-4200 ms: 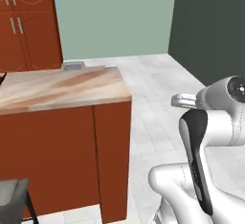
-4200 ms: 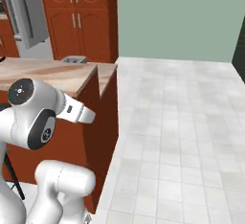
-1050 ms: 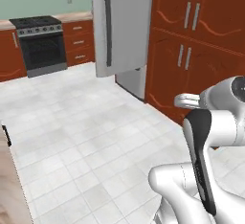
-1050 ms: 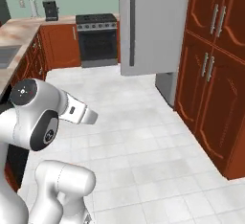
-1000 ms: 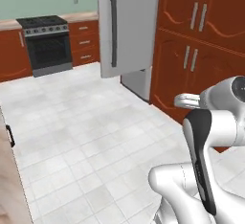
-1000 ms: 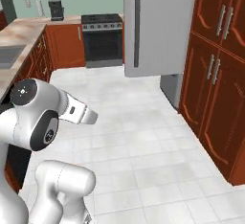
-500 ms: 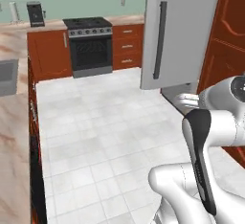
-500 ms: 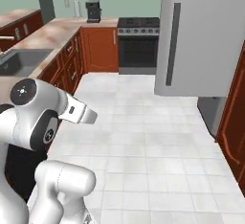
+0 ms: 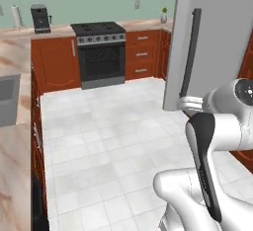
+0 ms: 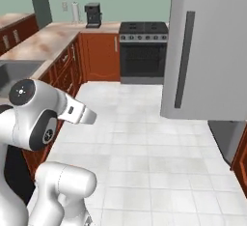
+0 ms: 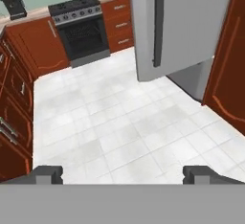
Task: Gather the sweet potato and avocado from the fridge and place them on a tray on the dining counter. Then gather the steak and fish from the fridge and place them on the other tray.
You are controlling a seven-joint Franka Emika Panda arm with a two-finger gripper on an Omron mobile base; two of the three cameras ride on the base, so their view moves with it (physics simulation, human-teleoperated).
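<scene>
Fingertips [image 11: 48,174] of the gripper [image 11: 122,175] stood spread wide, nothing between them, over bare white floor [image 11: 119,127]. Fridge [image 11: 179,24] stood well ahead and right of the fingers, door open, dark handle [image 11: 158,22] facing them. Stove [image 11: 81,27] sat farther off, ahead and left.

We see the fridge [image 10: 212,51] open, its shelves hidden behind the door, its top and right side cut off by the frame, the arm covering its lower corner.
</scene>
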